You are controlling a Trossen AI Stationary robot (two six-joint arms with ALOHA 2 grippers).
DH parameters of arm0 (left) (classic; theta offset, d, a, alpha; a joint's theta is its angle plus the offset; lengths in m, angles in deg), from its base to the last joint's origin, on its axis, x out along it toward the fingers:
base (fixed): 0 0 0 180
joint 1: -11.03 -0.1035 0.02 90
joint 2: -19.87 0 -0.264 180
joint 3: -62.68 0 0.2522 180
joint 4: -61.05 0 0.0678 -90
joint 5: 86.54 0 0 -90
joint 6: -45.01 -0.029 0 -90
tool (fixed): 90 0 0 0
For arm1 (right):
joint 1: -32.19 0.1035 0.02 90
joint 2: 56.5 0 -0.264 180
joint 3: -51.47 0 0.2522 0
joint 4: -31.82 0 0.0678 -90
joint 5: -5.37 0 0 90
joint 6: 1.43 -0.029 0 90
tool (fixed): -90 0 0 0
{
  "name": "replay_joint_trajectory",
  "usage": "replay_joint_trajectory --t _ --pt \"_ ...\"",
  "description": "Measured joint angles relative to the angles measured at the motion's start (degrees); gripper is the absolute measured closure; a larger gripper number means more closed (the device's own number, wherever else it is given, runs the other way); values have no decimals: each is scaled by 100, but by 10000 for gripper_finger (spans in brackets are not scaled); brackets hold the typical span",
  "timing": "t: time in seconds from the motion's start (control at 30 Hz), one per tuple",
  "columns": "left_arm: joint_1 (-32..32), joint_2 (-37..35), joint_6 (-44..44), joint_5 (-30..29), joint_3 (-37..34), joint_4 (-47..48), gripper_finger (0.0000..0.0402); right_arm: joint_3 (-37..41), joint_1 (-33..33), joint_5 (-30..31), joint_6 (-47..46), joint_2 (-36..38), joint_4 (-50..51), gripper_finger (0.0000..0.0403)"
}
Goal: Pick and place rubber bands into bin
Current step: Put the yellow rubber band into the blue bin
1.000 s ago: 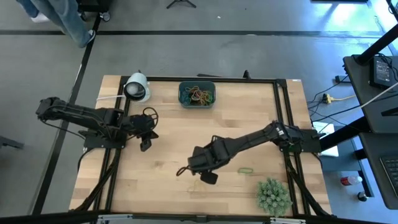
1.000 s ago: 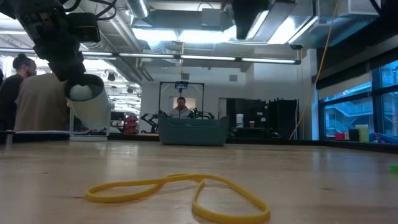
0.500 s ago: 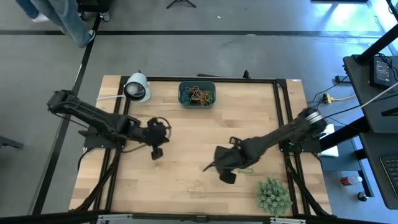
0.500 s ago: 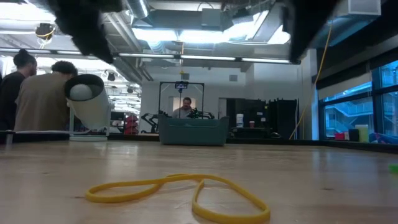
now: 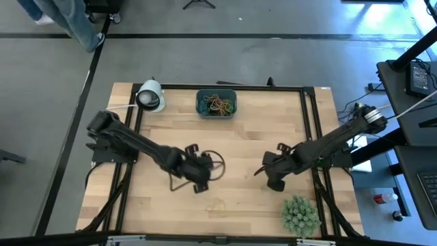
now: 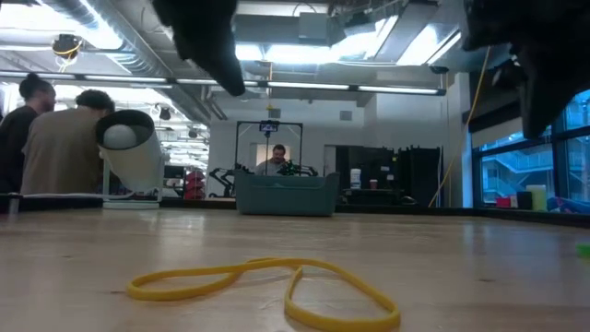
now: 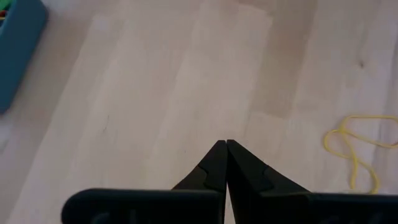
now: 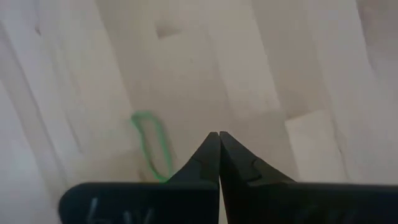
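On the worktop [image 5: 157, 116], the bin [image 5: 216, 104] sits at the far edge, rubber bands [image 5: 218, 104] inside. My left fingers [image 7: 226, 144] and right fingers [image 8: 219, 135] are pressed together, empty, near a yellow band [image 7: 354, 149] and a green band [image 8: 151, 146].

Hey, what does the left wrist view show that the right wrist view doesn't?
Only the left wrist view shows the yellow rubber band, twisted on the wood, and a corner of the teal bin.

Only the right wrist view shows a green rubber band lying beside the right gripper.

Both show the bare wooden table and that arm's own dark fingers pressed together; the left gripper holds nothing, and neither does the right.
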Motion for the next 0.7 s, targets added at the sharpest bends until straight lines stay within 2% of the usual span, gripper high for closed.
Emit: replay_joint_trajectory --t 0.13,0.33,0.57,0.7 --pt "161 816 77 21 956 613 400 375 0 2 8 330 4 403" --pt "317 1784 -119 539 1960 781 392 762 0 6 139 610 -2 403" --pt "356 2473 -37 1095 2320 771 337 837 0 11 346 614 -167 403" --pt "392 2731 -180 1188 2322 665 308 837 0 11 459 614 -284 403"
